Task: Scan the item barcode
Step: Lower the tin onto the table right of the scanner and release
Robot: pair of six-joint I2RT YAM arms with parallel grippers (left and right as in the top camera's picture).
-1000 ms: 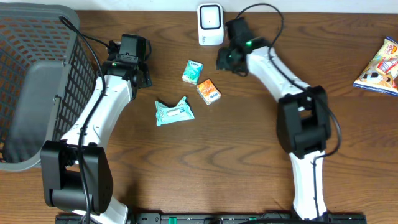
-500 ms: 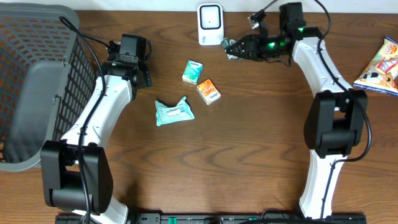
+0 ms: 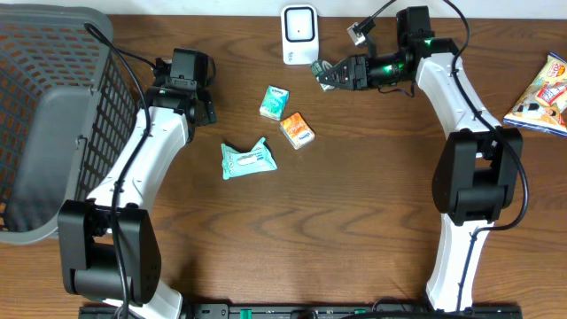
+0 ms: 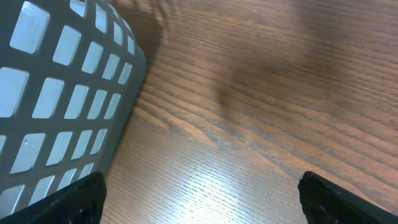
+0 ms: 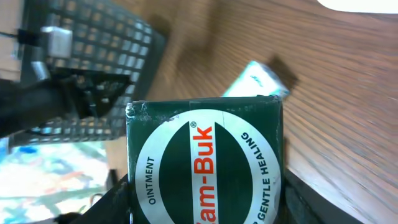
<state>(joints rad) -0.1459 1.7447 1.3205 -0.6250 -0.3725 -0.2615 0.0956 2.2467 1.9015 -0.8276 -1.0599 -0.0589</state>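
The right hand (image 3: 330,73) is clamped on a green ointment box (image 5: 205,162), one finger on each flank. It holds the box clear of the surface (image 3: 354,204), just to the right of the white scanner (image 3: 299,35) and a little nearer the robot than the scanner. The forearm comes in from the right, so the hand's long axis points almost straight at the scanner's right side, with the box at its leading end.

In the wrist view the round printed label faces the camera and shows no barcode. I cannot tell which face carries the code. My judgement is that the coming move depends on that gap: the box is beside the scanner, not in front of its window. It probably needs setting down on the table, to the right and nearer the robot, and likely a roll of the wrist, to present the coded face.

The left hand (image 3: 188,84) is spread wide and holds nothing. It sits well to the left of the scanner, beside the grey basket (image 3: 53,115), so the right arm is clearly the nearer one and already has the item.

Three other goods lie on the surface on the robot's side of the scanner. A small teal-and-white carton (image 3: 275,102) and an orange carton (image 3: 298,130) are close together. A teal wipes packet (image 3: 248,159) lies further out and to the left. A snack bag (image 3: 540,93) lies far to the right of the scanner, at the edge of the surface.
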